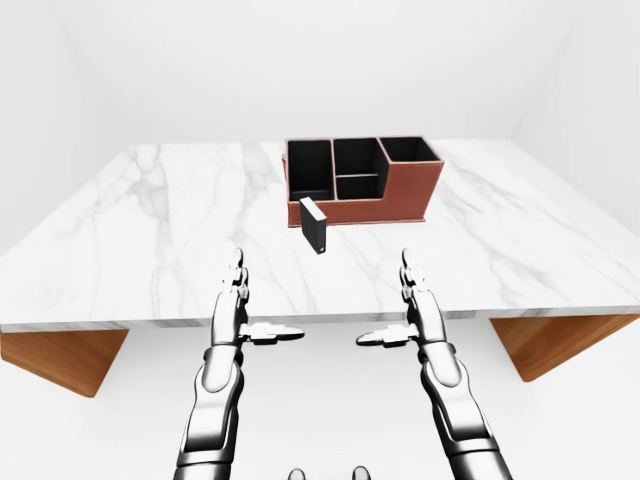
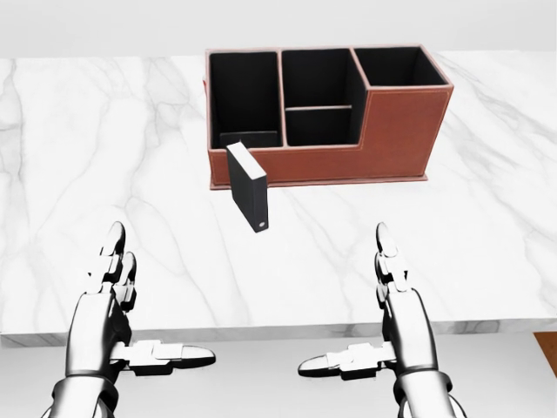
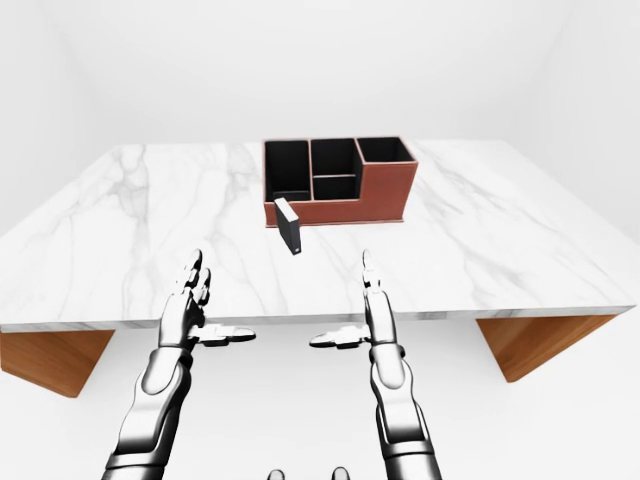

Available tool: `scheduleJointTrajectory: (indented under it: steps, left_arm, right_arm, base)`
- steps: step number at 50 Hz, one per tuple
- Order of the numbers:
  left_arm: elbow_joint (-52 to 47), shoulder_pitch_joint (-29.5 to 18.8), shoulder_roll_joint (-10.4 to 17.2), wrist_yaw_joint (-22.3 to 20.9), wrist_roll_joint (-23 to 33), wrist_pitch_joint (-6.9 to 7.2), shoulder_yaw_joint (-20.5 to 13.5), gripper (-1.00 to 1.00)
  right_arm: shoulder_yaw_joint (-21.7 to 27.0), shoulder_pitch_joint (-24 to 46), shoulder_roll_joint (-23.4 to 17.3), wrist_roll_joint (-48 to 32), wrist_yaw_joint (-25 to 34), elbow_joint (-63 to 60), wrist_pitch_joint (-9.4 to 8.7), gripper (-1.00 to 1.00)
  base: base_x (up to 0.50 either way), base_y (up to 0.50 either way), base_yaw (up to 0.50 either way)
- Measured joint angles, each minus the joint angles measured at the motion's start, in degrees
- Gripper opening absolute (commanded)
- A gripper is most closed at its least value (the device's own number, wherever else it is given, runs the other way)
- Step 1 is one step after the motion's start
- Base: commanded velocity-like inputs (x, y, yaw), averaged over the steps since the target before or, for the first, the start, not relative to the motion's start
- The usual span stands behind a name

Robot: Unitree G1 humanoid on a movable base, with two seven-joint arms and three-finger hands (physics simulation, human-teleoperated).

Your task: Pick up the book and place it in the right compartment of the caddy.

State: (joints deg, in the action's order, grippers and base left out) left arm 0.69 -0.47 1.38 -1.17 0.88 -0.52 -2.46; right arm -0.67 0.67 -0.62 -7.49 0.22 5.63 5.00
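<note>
1. A white marble counter (image 2: 78, 157) fills most of the head view, its near edge running across the bottom of the picture.
2. A reddish-brown caddy (image 2: 396, 131) with a black interior sits on the counter near the top of the head view, a little right of centre.
3. The caddy is split into a tall left compartment, a middle section divided in two by a low wall, and a right compartment that sits higher in the view.
4. The book (image 2: 248, 186), dark with a pale page edge, stands on the counter just below the caddy's left end, upright, turned so its far end points toward the caddy wall; whether it touches the wall cannot be told.
5. The book is outside the caddy, not in any compartment.
6. The left hand (image 2: 117, 300) is at the lower left of the head view, over the counter's near edge, fingers stretched out toward the top of the view and thumb pointing inward. It is spread wide and holds nothing.
7. The right hand (image 2: 392, 305) mirrors it at the lower right, fingers extended, thumb pointing left, also empty.
8. Both hands are well apart from the book and from the caddy.
9. In the left-eye view, brown wooden supports (image 1: 60, 358) show under the counter at either side.
</note>
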Motion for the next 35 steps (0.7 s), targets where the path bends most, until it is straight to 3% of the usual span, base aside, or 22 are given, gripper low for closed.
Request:
scheduleJointTrajectory:
  steps: [15, 35]
  left_arm:
    - [1.0, -0.2, 0.1, -0.1, 0.4, -0.74, 0.1, 1.0]
    - [0.8, -0.1, 0.0, -0.3, 0.6, -0.49, 0.2, 1.0]
  right_arm:
    - [-0.2, 0.0, 0.1, -0.4, -0.2, 0.6, 0.0, 1.0]
    - [-0.3, 0.1, 0.1, -0.8, -0.3, 1.1, 0.0, 1.0]
  base:
    - [0.35, 0.0, 0.0]
    - [0.34, 0.0, 0.0]
